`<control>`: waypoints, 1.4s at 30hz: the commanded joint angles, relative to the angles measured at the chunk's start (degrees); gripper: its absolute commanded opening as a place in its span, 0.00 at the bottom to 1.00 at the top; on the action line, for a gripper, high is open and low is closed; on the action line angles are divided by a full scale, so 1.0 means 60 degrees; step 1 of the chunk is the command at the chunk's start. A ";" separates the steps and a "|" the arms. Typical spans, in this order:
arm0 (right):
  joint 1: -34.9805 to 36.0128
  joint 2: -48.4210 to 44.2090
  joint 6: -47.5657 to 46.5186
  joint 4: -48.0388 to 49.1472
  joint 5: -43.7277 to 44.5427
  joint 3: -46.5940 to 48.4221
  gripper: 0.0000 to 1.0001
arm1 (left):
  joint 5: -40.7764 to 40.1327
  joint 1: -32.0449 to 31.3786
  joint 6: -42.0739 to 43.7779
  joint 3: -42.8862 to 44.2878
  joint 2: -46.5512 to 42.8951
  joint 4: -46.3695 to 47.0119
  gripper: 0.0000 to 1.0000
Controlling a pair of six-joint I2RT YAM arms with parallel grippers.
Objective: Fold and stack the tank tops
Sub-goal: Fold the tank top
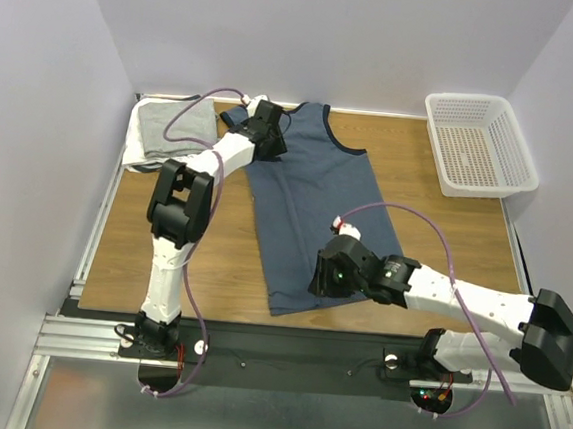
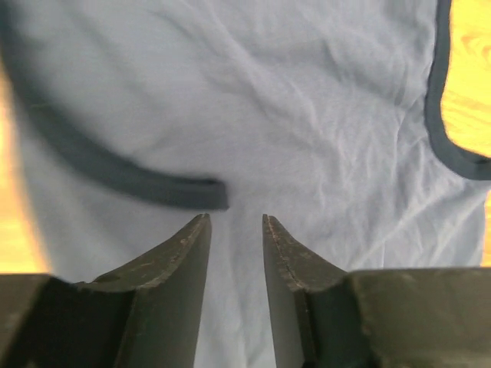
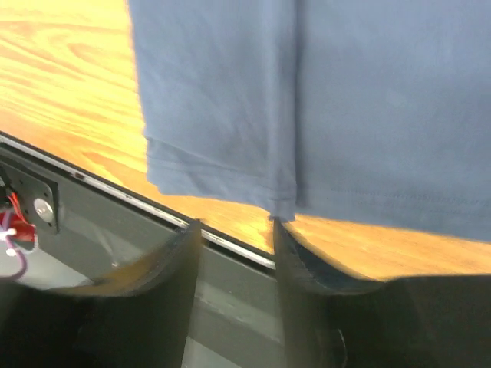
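Wooden tabletop [image 1: 409, 195] is carrying everything, and the slate-blue tank top [image 1: 302, 206] is lying flat down its middle, straps toward the far wall and hem lying by the near edge. Off at the far right corner the white basket [image 1: 467, 98] is sitting, well apart from that shirt. At the far left corner the grey and white tank tops [image 1: 173, 129] are resting in a folded pile. Over the blue shirt's strap end the left gripper [image 2: 234, 222] is hovering (dark trim just beyond its tips), jaws standing apart, gripping nothing. At the hem the right gripper [image 3: 234, 230] is hanging, jaws likewise parted around nothing.
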 commanded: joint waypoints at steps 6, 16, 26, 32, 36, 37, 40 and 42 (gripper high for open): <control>0.1207 0.2725 -0.1359 -0.0684 0.1400 0.3076 0.29 | -0.0279 0.1647 -0.0580 -0.2761 -0.2910 0.0845 0.38; 0.1999 0.5568 -0.2414 -0.0727 0.1692 0.4909 0.32 | 0.1538 0.1706 0.0403 -0.2015 -0.0713 0.1168 0.39; 0.2512 0.5937 -0.2283 -0.1122 0.1765 0.4631 0.37 | 0.0806 0.1735 0.0535 -0.1181 0.0269 0.0319 0.27; 0.2834 0.5659 -0.2136 -0.1416 0.1678 0.4441 0.37 | 0.0469 0.1750 0.0579 -0.0229 0.0767 -0.0195 0.06; 0.2864 0.5760 -0.2092 -0.1460 0.1692 0.4397 0.24 | 0.0571 0.1750 0.0608 0.0197 0.0973 -0.0327 0.00; 0.2864 0.5819 -0.2063 -0.1474 0.1707 0.4411 0.23 | 0.0571 0.1750 0.0622 0.0284 0.1002 -0.0356 0.00; 0.2864 0.6009 -0.1960 -0.1562 0.1868 0.4455 0.15 | 0.0557 0.1750 0.0681 0.0300 0.1003 -0.0386 0.00; 0.2864 0.5952 -0.1916 -0.1577 0.1971 0.4499 0.13 | 0.0542 0.1750 0.0739 0.0271 0.0973 -0.0357 0.00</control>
